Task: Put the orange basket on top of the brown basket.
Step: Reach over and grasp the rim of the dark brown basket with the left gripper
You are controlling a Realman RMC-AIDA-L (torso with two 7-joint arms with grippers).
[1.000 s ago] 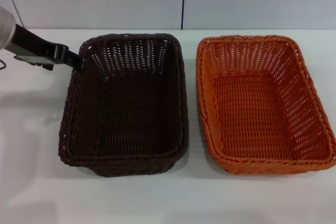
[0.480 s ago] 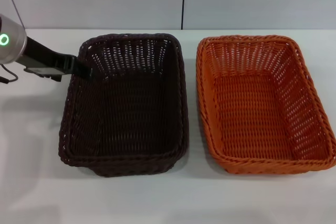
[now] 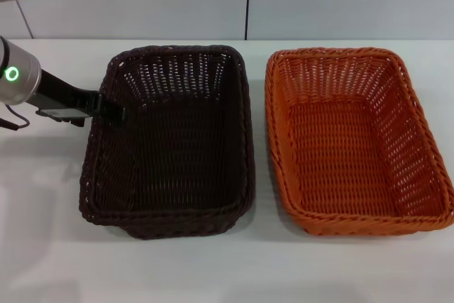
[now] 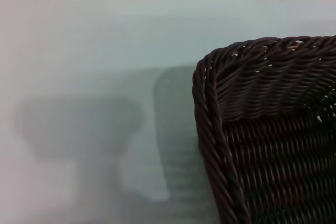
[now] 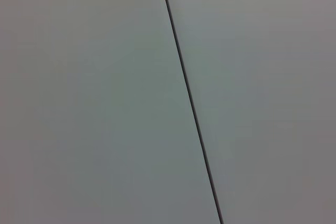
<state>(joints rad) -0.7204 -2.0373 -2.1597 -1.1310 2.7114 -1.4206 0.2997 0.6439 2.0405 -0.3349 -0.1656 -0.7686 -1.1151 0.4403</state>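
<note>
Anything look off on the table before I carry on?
One oddity: the left gripper is at the left rim of the dark brown woven wicker basket, not at the bright orange woven wicker basket that has to move. Both baskets sit upright, side by side, undamaged.

My head camera looks forward and down over the bench (image 3: pixel 213 267). My left wrist camera sits close beside the brown basket (image 4: pixel 273 129), shared with the head view; my right wrist camera faces a plain seamed panel.
</note>
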